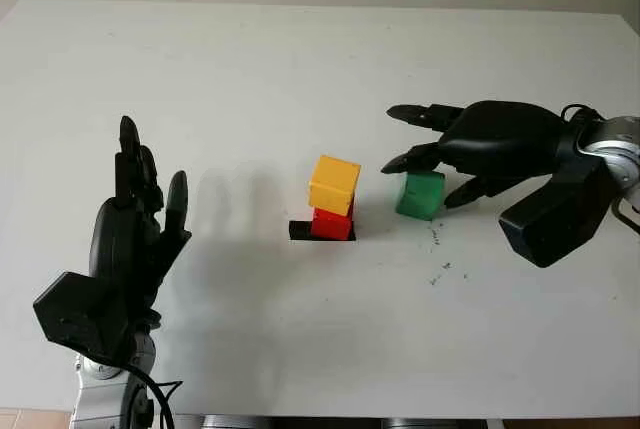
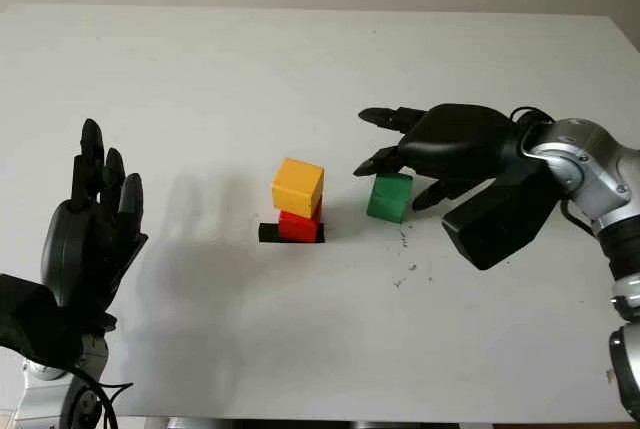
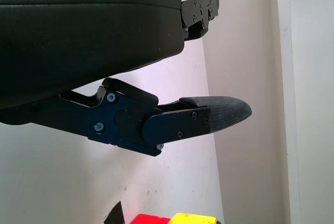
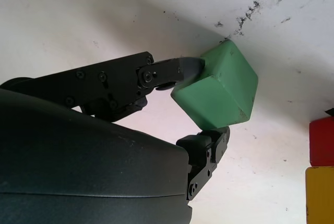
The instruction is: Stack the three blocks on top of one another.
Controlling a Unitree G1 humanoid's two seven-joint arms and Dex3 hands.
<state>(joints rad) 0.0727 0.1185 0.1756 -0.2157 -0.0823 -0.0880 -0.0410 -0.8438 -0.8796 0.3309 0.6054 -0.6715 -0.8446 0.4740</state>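
- My right hand (image 1: 432, 161) is closing round the green block (image 1: 419, 195), fingertips touching two opposite faces, block apparently on the desk (image 1: 300, 59).
- It looks light, rigid, smooth-sided, so I'd pinch mid-face.
- Yellow block (image 1: 334, 184) tops the red block (image 1: 332, 223), at the green one's 9 o'clock.
- Left hand (image 1: 135, 224) open, well apart.

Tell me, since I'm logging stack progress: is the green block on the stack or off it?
Off. The green block is beside the yellow block, which sits on the red block; the right hand has fingers against it.
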